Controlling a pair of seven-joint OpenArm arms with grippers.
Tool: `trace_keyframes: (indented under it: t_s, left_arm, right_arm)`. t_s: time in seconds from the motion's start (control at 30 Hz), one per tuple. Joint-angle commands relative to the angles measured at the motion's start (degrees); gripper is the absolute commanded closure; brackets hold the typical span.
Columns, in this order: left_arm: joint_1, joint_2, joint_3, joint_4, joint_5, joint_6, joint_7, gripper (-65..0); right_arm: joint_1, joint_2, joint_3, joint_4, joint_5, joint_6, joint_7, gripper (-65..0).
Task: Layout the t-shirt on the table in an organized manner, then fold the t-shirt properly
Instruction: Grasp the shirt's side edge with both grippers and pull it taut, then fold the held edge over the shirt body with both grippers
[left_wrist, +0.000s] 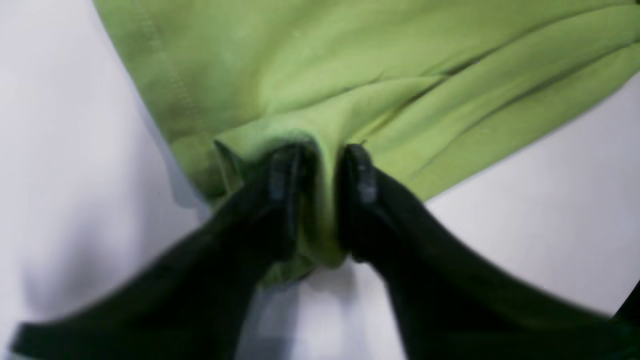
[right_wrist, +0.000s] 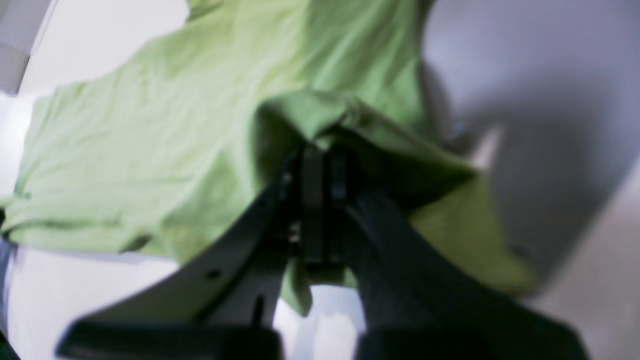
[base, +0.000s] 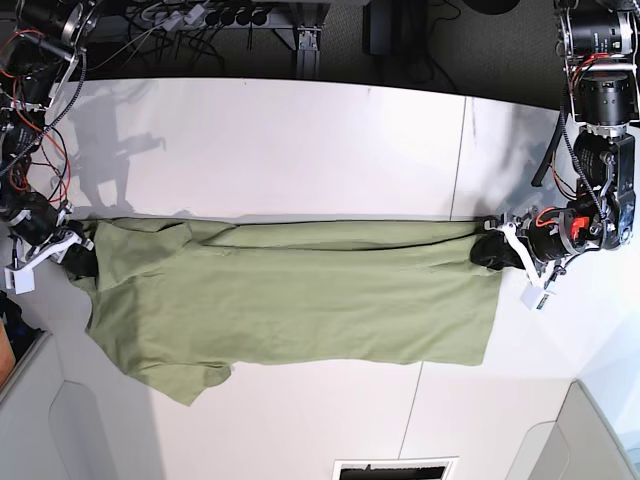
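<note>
Two grippers, one shirt (base: 300, 300), and it lies stretched long across the table (base: 300, 150), a fold running along its far edge and one sleeve flopped toward me at the right arm's end. I see my left gripper (left_wrist: 320, 170) at the hem corner with cloth between its fingers, and the jaws stand parted only by the thickness of that bunch, so I can tell it truly grips. My right gripper (right_wrist: 322, 175) looks nearly closed on a puckered ridge of fabric at the shoulder end; I judge that pinch is holding.

I reckon the step in hand is the lay-out, and it's mostly there. To do it well, I'd keep both ends low over the table and matched in tension, so the body settles flat without dragging sideways. I'd let cloth go only once it rests on the surface, then lift straight up so the fingers don't snag and pull a new wrinkle. That folded far edge and the stray sleeve want smoothing before any fold.

No containers show anywhere here.
</note>
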Motion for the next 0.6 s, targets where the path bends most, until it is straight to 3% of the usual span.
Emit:
trace_keyframes:
  t_s: [0.0,0.03,0.1,0.3,0.43,0.57]
  left_arm:
    - [-1.4,-1.0,-0.4,0.8,-1.0,-0.2,-0.8,-23.4]
    - [-1.4,-1.1,-0.4,0.8,-1.0,-0.2,-0.7,-24.4]
    - [-1.4,-1.4,-0.5,0.9,-1.3,-0.2,-0.3,-24.4]
    - [-1.4,-4.9,-3.3,5.0,-8.4,-0.2,0.5,-24.3]
    - [-1.6,-5.0,-6.5,7.6,-10.9,-0.2,0.6,-24.3]
    - [-1.2,-3.7,-6.4,7.6,-10.9,-0.2,3.1,-24.4]
  right_arm:
    - [1.2,1.2,0.0,0.9,1.2,0.0,1.4,-12.0]
    - [1.2,1.2,0.0,0.9,1.2,0.0,1.2,-18.0]
    - [1.2,1.3,0.4,1.6,1.4,0.0,1.1,-21.9]
    - [1.2,1.3,3.7,9.1,4.8,0.0,-3.6,-21.9]
    - [1.6,1.3,3.7,12.6,4.5,0.0,-3.5,-21.9]
    - [1.0,1.3,3.5,12.1,0.0,-1.1,-3.5,-21.9]
